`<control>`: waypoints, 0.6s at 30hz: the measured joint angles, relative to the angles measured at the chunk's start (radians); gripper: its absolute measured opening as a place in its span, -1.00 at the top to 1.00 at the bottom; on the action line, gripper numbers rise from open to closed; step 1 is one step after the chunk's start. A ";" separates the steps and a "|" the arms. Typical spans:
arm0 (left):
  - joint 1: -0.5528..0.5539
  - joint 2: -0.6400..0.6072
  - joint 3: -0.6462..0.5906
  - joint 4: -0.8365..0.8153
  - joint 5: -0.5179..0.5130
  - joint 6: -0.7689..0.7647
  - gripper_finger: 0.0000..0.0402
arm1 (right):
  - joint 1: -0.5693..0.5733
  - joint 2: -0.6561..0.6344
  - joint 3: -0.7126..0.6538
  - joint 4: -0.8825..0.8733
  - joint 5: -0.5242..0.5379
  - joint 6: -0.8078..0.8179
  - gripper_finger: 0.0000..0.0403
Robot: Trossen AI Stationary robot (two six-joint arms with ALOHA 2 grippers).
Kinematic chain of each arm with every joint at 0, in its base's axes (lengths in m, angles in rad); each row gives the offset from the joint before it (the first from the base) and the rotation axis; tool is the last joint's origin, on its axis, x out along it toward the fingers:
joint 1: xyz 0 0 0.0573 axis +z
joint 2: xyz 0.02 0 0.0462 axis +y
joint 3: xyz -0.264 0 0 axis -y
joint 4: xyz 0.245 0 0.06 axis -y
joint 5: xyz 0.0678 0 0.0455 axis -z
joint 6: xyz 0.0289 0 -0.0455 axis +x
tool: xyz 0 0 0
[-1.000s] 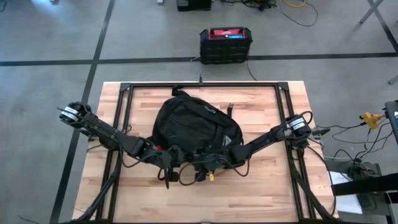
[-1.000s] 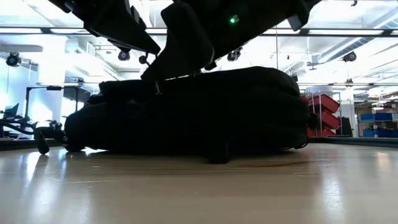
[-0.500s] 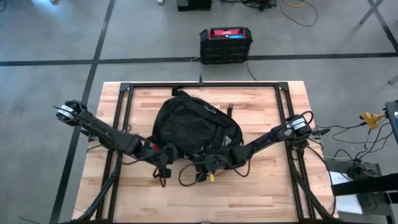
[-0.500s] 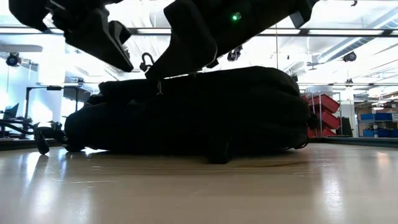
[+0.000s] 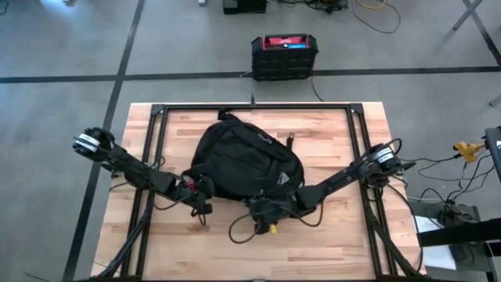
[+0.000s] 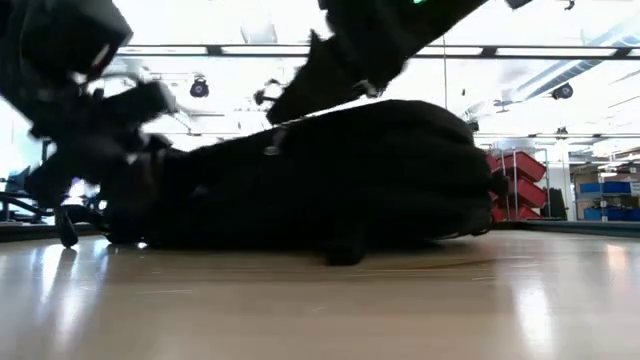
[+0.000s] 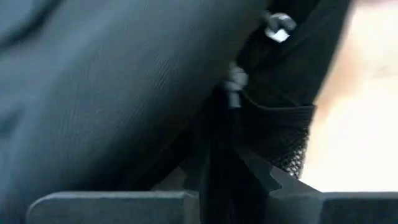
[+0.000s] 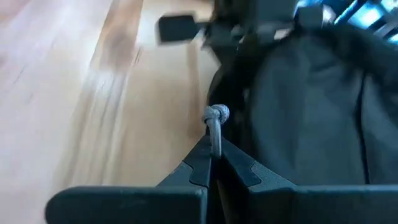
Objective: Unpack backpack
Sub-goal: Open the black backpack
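Observation:
The black backpack [image 5: 246,160] lies flat on the wooden table [image 5: 329,235], its straps toward the near edge. My left gripper [image 5: 202,192] is at the backpack's near left corner, low by the table, shut on dark fabric [image 7: 217,155]. Close beyond its fingers hangs a small metal zip pull [image 7: 235,79]. My right gripper [image 5: 262,210] is at the backpack's near edge, shut on a knotted cord zip pull [image 8: 214,127]. In the low view the backpack [image 6: 340,180] bulks as a dark mound, with both arms reaching in from above. My left gripper pinches a dark strip of the backpack's fabric [image 7: 219,177] between its two fingers, at the near left corner. Whether this is a strap, a fold or a zip edge does not show. The backpack rests on the table. My right gripper pinches the zip pull's grey cord between its two fingers, just below the knot [image 8: 217,114]. The fingers lie along the pull, coming from the table's right side. The pull runs straight from the fingers to the backpack's edge.
A black metal frame [image 5: 250,106] runs around the work area on the table. A black box with a red top [image 5: 283,56] stands on the floor beyond the far edge. A loose cable loop [image 5: 239,229] lies near the right gripper. Bare wood shows toward the near edge.
My left gripper has dropped from above the backpack to its near left corner, close to the table. My right gripper has moved toward the near edge and a little right, still shut on the zip pull.

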 joint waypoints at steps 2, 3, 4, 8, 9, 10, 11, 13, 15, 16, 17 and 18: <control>0.000 0.000 -0.046 0.016 -0.011 -0.032 0.80 | 0.020 -0.027 0.000 -0.094 -0.003 0.058 1.00; 0.000 -0.001 -0.064 0.025 -0.016 -0.048 0.80 | 0.032 -0.043 0.000 -0.151 -0.003 0.084 1.00; 0.000 -0.003 -0.078 0.034 -0.019 -0.064 0.80 | 0.043 -0.055 0.000 -0.197 -0.002 0.110 1.00; 0.000 -0.005 -0.117 0.042 -0.046 -0.100 0.80 | 0.094 -0.123 -0.001 -0.429 -0.001 0.235 1.00; 0.000 -0.007 -0.120 0.043 -0.048 -0.101 0.80 | 0.106 -0.142 -0.001 -0.491 0.000 0.274 1.00; 0.001 -0.007 -0.121 0.043 -0.050 -0.101 0.80 | 0.119 -0.159 -0.003 -0.553 0.005 0.318 1.00; 0.000 -0.007 -0.122 0.043 -0.056 -0.101 0.80 | 0.129 -0.175 -0.004 -0.614 0.015 0.364 1.00; 0.001 -0.016 -0.122 0.041 -0.058 -0.095 0.80 | 0.149 -0.196 -0.009 -0.690 0.045 0.443 1.00; 0.002 -0.030 -0.118 0.029 -0.056 -0.065 0.80 | 0.162 -0.210 -0.015 -0.689 0.070 0.479 1.00; 0.002 -0.044 -0.109 0.015 -0.053 -0.042 0.80 | 0.165 -0.211 -0.019 -0.673 0.079 0.484 1.00; 0.003 -0.064 -0.096 0.003 -0.048 -0.010 0.80 | 0.166 -0.211 -0.023 -0.650 0.080 0.484 1.00; 0.003 -0.086 -0.077 -0.017 -0.038 0.025 0.80 | 0.167 -0.209 -0.027 -0.622 0.079 0.484 1.00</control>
